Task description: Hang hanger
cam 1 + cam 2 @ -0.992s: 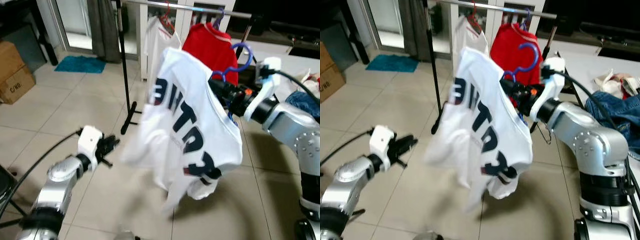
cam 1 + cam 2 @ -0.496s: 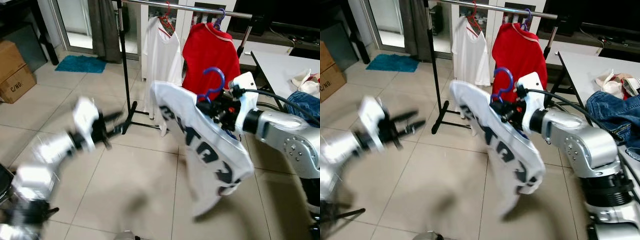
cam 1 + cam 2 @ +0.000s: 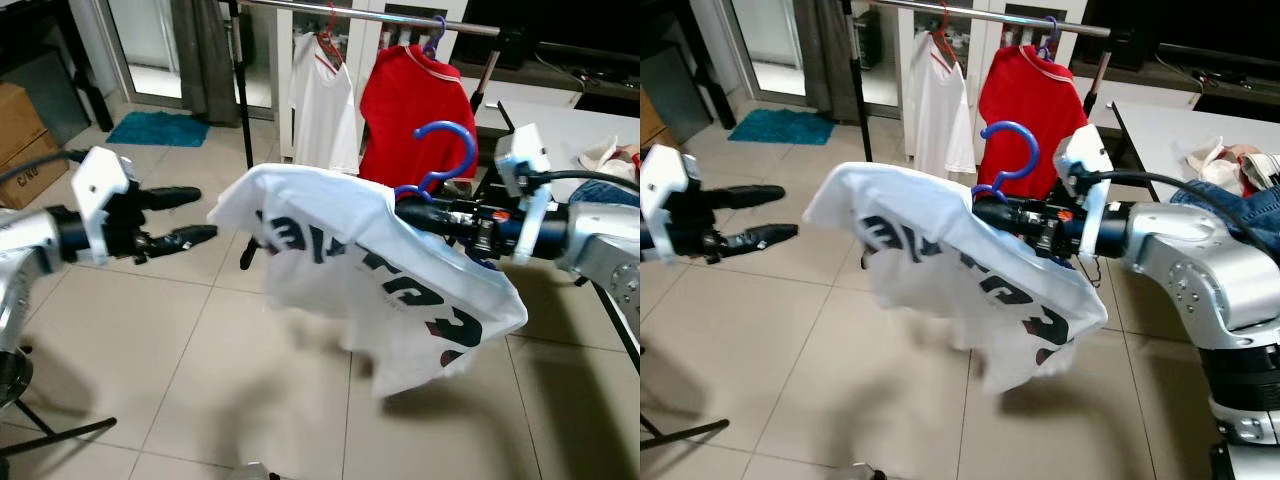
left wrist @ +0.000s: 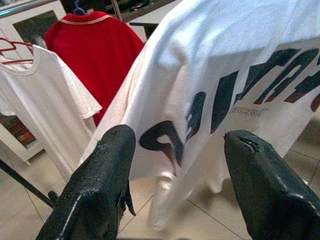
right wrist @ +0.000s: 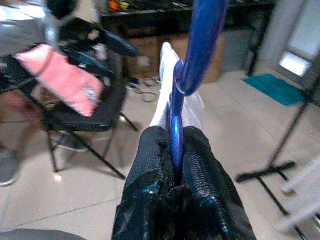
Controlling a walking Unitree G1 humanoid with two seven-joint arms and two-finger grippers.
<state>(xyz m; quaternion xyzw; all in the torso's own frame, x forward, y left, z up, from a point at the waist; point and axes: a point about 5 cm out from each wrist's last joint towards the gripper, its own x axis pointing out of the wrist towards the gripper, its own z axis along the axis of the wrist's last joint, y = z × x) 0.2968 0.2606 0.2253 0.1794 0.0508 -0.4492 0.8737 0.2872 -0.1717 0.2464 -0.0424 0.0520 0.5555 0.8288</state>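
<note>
Before a clothes rail (image 3: pixel 380 14) on a tiled floor (image 3: pixel 130 330), the right gripper (image 3: pixel 985 212) clamps a blue hanger (image 3: pixel 1008 160) carrying a white shirt (image 3: pixel 370 270); the left gripper (image 3: pixel 185 214) spreads wide nearby.

Robot body: silver arms, black tools.
White wrist camera blocks, black cables; right tool (image 3: pixel 985 211) and left tool (image 3: pixel 195 214) fingers textured black.

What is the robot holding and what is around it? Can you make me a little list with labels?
held thing: blue hanger with a white printed shirt on it
right gripper: jaws shut on the hanger
left gripper: jaws open, held out to the shirt's left, apart from it
rail: behind, holding a white T-shirt and a red shirt
floor: pale tiles
</note>
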